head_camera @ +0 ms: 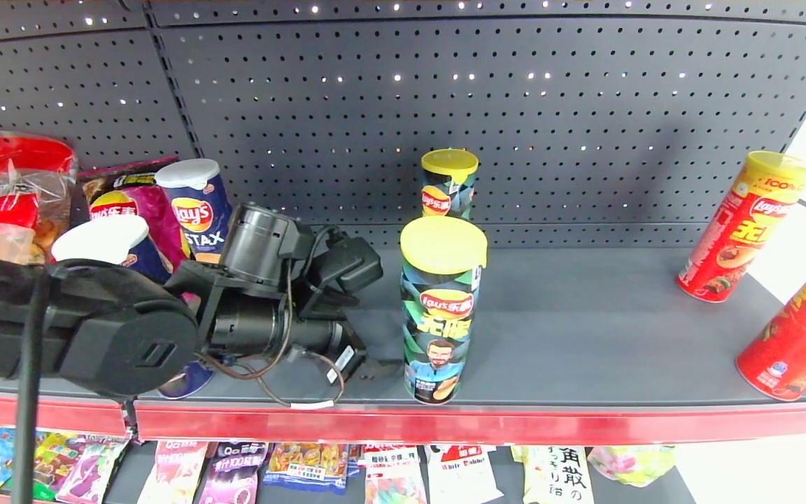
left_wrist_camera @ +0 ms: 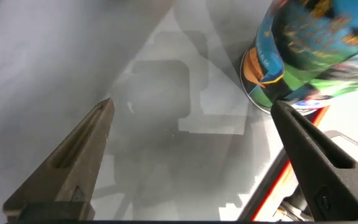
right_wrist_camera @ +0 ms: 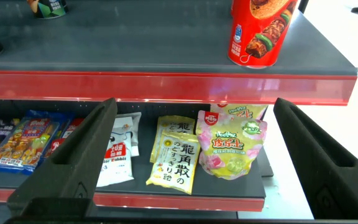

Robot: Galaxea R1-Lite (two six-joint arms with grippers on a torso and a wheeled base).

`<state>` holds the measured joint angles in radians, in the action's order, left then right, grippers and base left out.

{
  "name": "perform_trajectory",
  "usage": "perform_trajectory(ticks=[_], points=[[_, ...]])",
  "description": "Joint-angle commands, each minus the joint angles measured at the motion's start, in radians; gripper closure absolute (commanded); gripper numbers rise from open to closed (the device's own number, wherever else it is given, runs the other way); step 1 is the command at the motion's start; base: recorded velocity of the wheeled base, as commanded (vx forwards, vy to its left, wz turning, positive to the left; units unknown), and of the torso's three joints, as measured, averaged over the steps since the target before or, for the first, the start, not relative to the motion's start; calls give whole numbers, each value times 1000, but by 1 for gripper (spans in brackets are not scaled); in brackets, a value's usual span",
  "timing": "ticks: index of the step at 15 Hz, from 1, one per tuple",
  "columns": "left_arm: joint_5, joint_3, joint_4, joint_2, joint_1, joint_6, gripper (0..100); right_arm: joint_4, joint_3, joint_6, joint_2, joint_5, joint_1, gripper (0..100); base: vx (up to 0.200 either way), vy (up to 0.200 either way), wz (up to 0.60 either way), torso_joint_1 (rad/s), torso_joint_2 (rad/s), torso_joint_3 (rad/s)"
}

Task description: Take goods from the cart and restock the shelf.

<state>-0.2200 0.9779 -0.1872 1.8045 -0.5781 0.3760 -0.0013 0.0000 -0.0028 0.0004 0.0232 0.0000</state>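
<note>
Gaping empty: left hand [left_wrist_camera: 192,104] beside glossy cylindrical can [left_wrist_camera: 303,56]; right hand [right_wrist_camera: 196,102] facing shelf [right_wrist_camera: 135,43].

I see matt grey metal shelf [head_camera: 585,336], glossy red edge strip [head_camera: 515,423], glossy printed can [head_camera: 440,329], smooth yellow plastic lid [head_camera: 443,243], shiny crinkled bags [right_wrist_camera: 232,146]

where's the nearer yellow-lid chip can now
Head view: the nearer can stands upright on the shelf, centre front, right of the left gripper, matching can behind it.

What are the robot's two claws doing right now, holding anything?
Left gripper: open, empty, beside the tall green-and-blue yellow-lidded chip can.
Right gripper: open, empty, facing the red-edged grey metal shelf.
</note>
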Motion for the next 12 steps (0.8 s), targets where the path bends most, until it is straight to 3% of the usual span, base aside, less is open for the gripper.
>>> perform_trajectory(ticks=[1,6,8,10,11,12], points=[[-1,-22,0,-83,20,0,0,0,0,0,0,0,0,0,0,0,0,0,0,0],[2,-123,2,-320,67,-9,0,0,0,0,0,0,0,0,0,0,0,0,0,0],[60,-127,0,-462,81,-15,0,0,0,0,0,0,0,0,0,0,0,0,0,0],[71,-120,0,-553,109,-38,0,0,0,0,0,0,0,0,0,0,0,0,0,0],[73,-110,2,-651,127,-100,0,0,0,0,0,0,0,0,0,0,0,0,0,0],[76,-108,3,-729,146,-138,0,0,0,0,0,1,0,0,0,0,0,0,0,0]])
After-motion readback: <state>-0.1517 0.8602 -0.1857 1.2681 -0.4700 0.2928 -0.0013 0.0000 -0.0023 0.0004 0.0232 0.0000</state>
